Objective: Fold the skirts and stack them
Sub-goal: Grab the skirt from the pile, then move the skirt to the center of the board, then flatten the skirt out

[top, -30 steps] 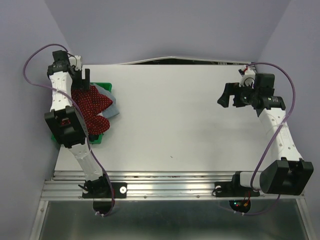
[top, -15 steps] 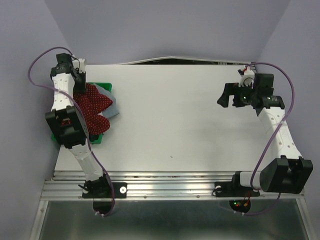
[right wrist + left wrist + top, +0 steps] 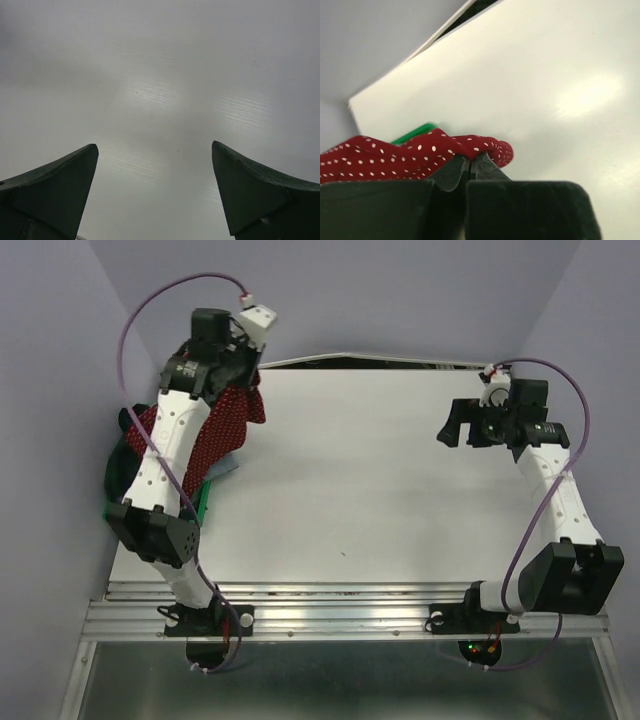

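The dark red skirt with tiny white dots [image 3: 222, 425] hangs lifted above the table's left side, trailing down toward the green tray [image 3: 203, 502]. My left gripper [image 3: 245, 373] is shut on its top edge; in the left wrist view the red cloth [image 3: 420, 152] bunches over the closed fingertips [image 3: 468, 162]. A pale grey-blue skirt [image 3: 226, 466] peeks out under the red one. My right gripper [image 3: 458, 425] hovers open over bare table at the right; between its fingers [image 3: 155, 165] there is only the white surface.
The green tray sits at the table's left edge, mostly hidden by my left arm. The white table [image 3: 380, 480] spreads between the arms. Purple walls close in on the left, right and back.
My left gripper shut on the red skirt in the tray, then rose and swung right toward the table's back, pulling the cloth up with it. The right arm barely moved.
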You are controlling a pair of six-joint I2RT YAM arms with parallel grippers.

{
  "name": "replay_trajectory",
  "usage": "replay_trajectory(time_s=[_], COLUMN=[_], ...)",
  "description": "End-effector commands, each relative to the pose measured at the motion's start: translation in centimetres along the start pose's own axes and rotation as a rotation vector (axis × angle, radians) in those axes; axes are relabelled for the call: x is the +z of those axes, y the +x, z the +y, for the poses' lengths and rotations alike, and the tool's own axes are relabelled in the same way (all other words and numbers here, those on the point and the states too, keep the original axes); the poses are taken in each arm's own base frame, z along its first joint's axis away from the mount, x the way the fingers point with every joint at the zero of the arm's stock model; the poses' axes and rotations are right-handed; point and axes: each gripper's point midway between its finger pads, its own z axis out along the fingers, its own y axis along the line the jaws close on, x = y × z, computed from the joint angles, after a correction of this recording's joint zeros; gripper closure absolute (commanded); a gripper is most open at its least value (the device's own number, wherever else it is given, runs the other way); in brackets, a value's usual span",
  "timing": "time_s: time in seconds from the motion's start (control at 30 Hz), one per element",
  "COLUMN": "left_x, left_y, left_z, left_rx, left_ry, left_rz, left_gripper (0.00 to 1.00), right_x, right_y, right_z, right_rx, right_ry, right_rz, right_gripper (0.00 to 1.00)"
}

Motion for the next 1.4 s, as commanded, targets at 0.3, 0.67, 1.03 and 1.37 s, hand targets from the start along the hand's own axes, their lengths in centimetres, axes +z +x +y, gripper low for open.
replay_trajectory(time_s=[0.3,0.67,1.03,1.37], left_x=[5.7,3.6,1.2,9.6], left_y=[13.6,18.1,3.5,7.7], left_z=[-29.3,-36.7,-26.5,-13.5], left_rx=[0.455,0.56,0.17,-0.078], left_ry=[0.421,0.591,0.575,0.258], left_rz=[0.128,0.131,-0.003,0.201], left_gripper=[1.0,0.43,0.12,0.13], right_x=[1.8,2.1,6.4,17.6], right_y=[0.4,3.3,2.6,3.7], right_z=[-4.9,-2.0,5.0,13.9], right_rx=[0.156,0.161,0.184,0.028], right_ry=[0.048,-0.152,-0.349,-0.333], right_rz=[0.068,0.123,0.121,0.278], right_gripper=[0.0,0.0,0.31,0.38])
